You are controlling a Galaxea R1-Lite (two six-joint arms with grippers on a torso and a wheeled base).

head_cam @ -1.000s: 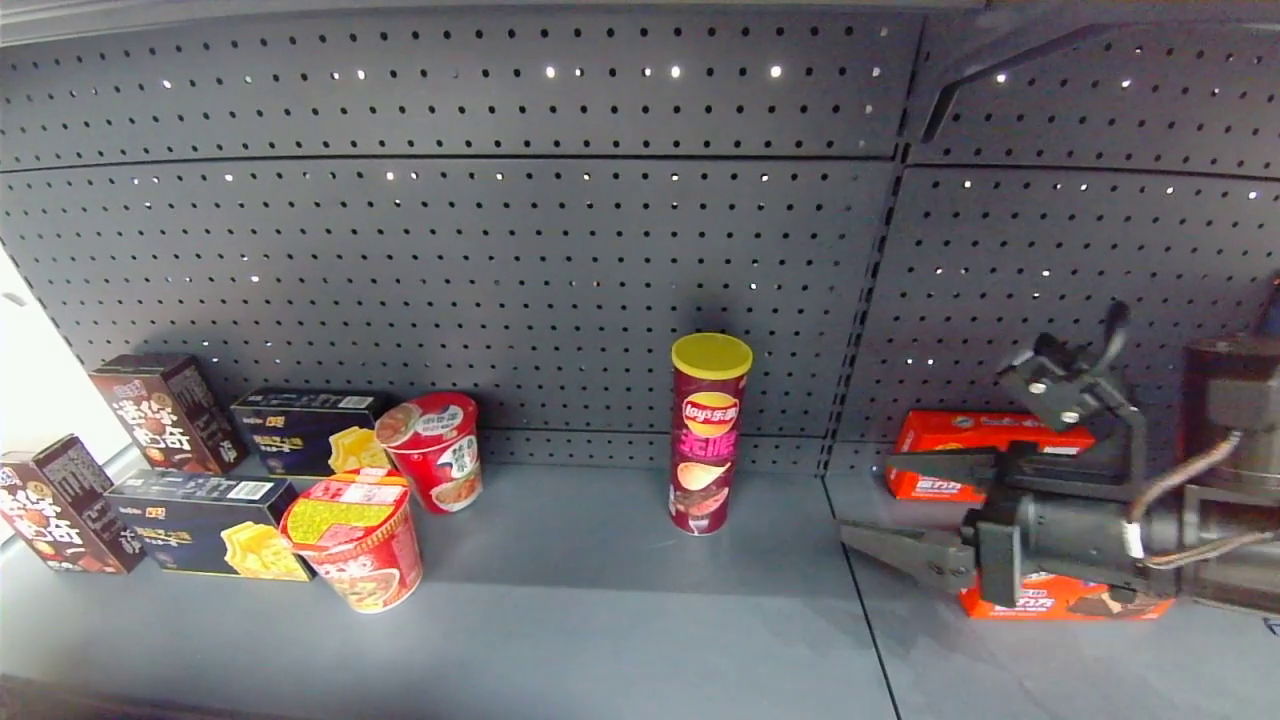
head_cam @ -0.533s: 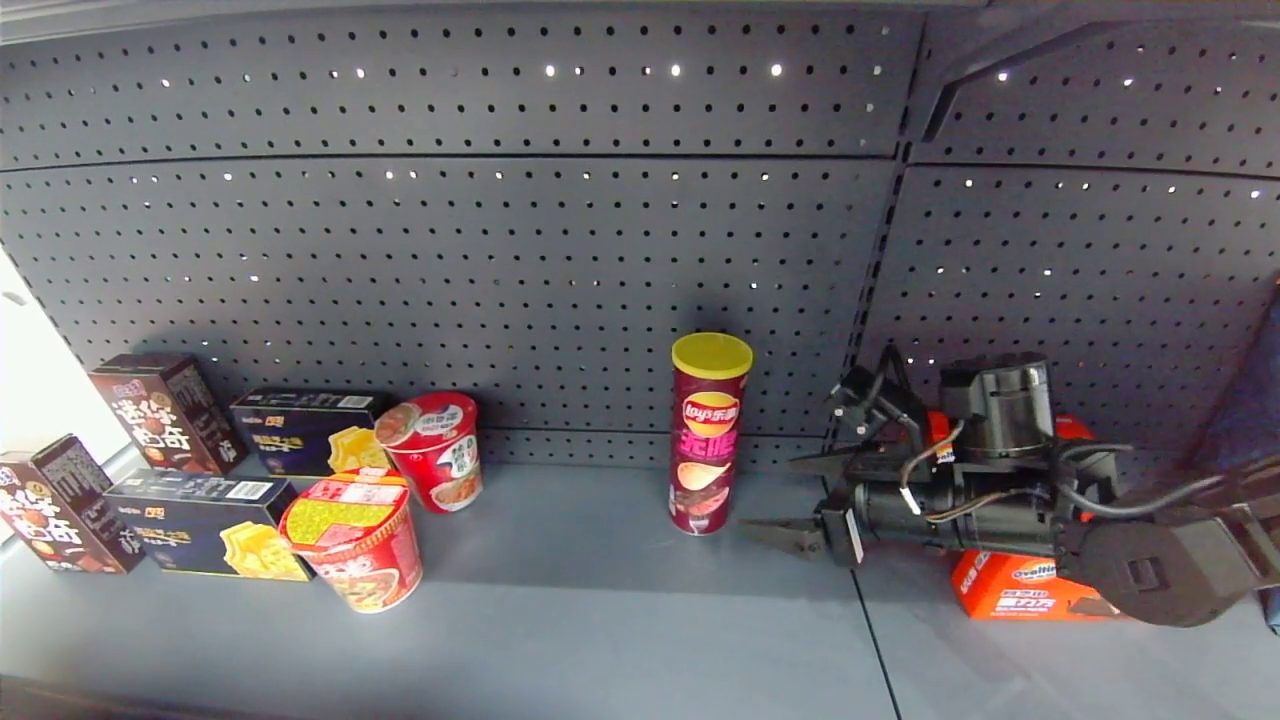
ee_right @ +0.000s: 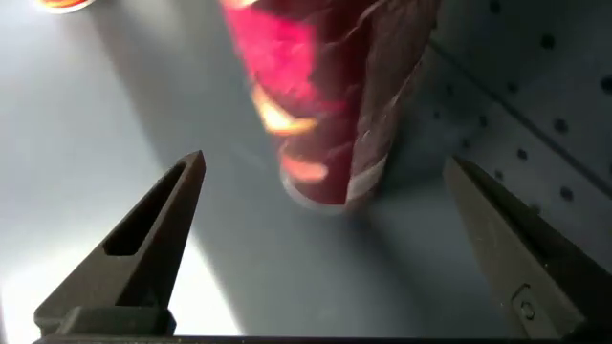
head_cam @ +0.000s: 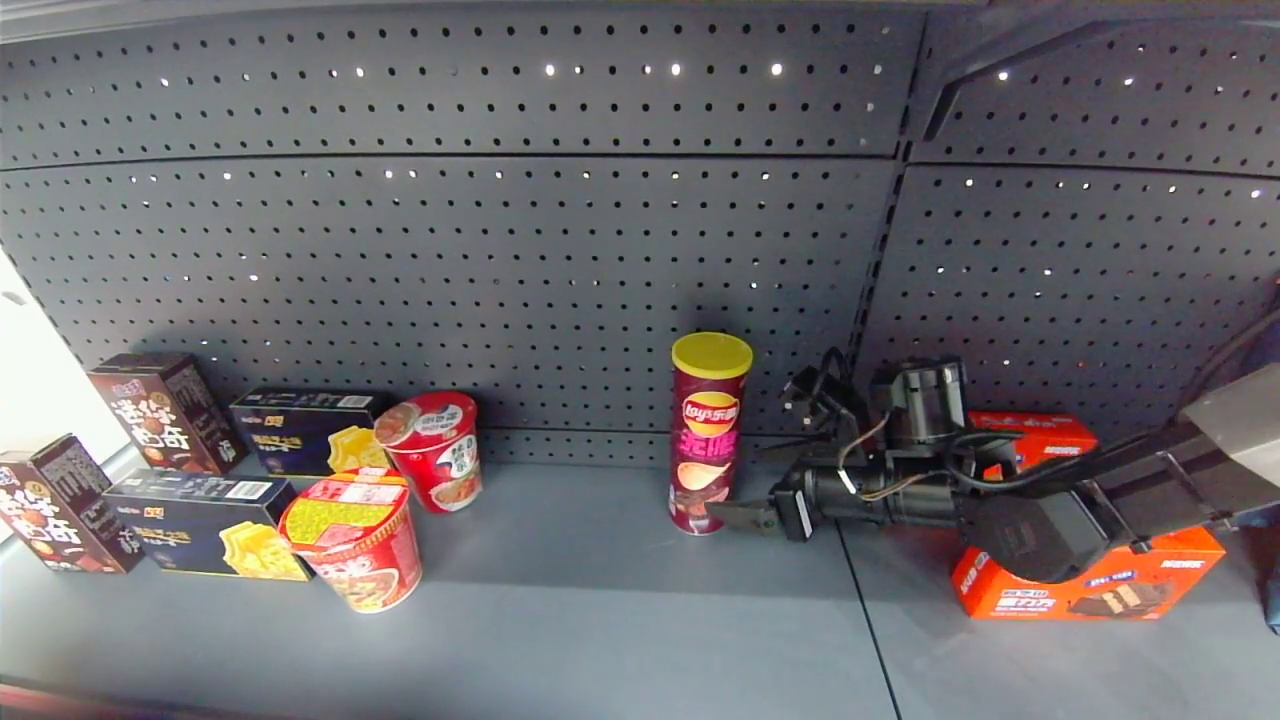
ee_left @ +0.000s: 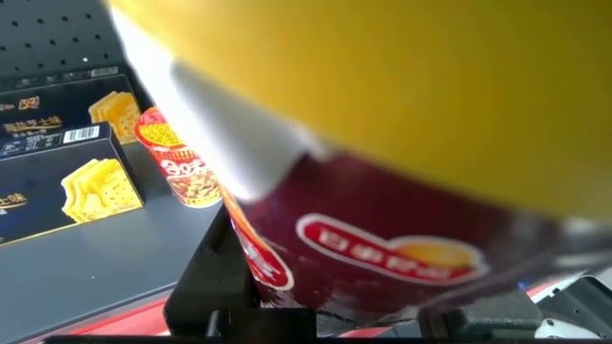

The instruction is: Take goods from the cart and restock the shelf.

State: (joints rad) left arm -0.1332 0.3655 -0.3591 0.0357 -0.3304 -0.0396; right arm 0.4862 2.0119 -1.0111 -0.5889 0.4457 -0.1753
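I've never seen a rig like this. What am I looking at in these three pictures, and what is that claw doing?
This is a two-armed robot restocking a store shelf. The wide picture comes from a camera on its head; the other two come from cameras on its wrists. On the shelf are a chip can, two noodle cups, dark boxes and orange boxes. The right gripper, the claw, is open, its fingers spread just before that can, not gripping it. The left wrist picture shows a second can up close, apparently held in the left gripper.
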